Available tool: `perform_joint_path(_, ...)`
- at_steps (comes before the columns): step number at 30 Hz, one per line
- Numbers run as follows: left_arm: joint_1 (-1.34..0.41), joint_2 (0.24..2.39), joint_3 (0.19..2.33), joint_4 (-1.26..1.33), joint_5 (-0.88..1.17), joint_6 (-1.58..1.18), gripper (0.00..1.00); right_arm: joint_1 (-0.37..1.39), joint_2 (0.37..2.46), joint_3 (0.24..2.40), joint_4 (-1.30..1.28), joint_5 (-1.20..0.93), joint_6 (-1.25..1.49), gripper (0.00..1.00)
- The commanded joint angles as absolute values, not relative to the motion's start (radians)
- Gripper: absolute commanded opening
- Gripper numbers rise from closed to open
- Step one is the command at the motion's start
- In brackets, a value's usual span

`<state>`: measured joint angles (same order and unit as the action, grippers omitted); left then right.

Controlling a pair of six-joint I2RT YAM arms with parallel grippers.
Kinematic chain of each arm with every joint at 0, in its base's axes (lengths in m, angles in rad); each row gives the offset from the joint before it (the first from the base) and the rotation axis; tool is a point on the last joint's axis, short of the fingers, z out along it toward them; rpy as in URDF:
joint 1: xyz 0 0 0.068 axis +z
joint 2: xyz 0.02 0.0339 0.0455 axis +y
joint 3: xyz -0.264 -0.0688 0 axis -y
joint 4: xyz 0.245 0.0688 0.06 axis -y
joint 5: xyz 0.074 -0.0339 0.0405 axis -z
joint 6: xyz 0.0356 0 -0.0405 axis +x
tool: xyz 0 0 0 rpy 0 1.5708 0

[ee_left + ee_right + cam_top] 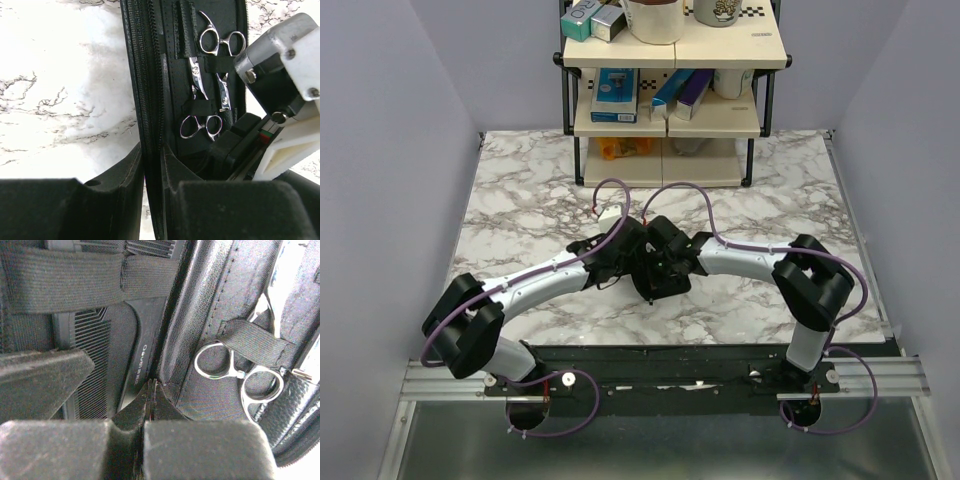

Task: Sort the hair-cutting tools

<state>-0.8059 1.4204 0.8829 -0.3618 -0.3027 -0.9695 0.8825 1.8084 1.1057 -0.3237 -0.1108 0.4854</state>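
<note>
white marble-veined surface fills the scene, with a beige shelf unit at its far edge carrying a blue box. both arms bend inward and meet over a black pouch lying open near the middle of the surface.

the left pincer is drawn narrow, its two dark fingers pressed on the pouch's zippered edge. inside the pouch, two silver pairs sit under elastic bands: the upper scissors have their loops toward the far end, and the lower scissors have their loops toward the camera, with the blades overlapping between them.

the right pincer is likewise pinched nearly closed, gripping the pouch's leathery fold. to its left, a black comb with fine teeth is tucked beneath a wide elastic strap. to its right, silver finger loops poke out from under a narrower band; which pair they belong to i cannot tell.
</note>
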Motion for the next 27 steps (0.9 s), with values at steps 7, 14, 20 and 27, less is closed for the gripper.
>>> perform_joint_path(7,-0.830,1.422,0.900,-0.387,-0.337,-0.969,0.24,0.893,1.844,1.069,-0.337,-0.133,0.482,0.01)
perform_joint_path(14,-0.851,1.446,0.942,-0.411,-0.383,-0.968,0.24,0.891,1.773,1.031,-0.422,-0.146,0.466,0.01)
perform_joint_path(20,-0.867,1.471,0.959,-0.411,-0.399,-0.971,0.24,0.893,1.727,1.015,-0.489,-0.179,0.436,0.01)
perform_joint_path(27,-0.871,1.482,0.959,-0.411,-0.408,-0.971,0.23,0.897,1.678,1.020,-0.520,-0.157,0.431,0.01)
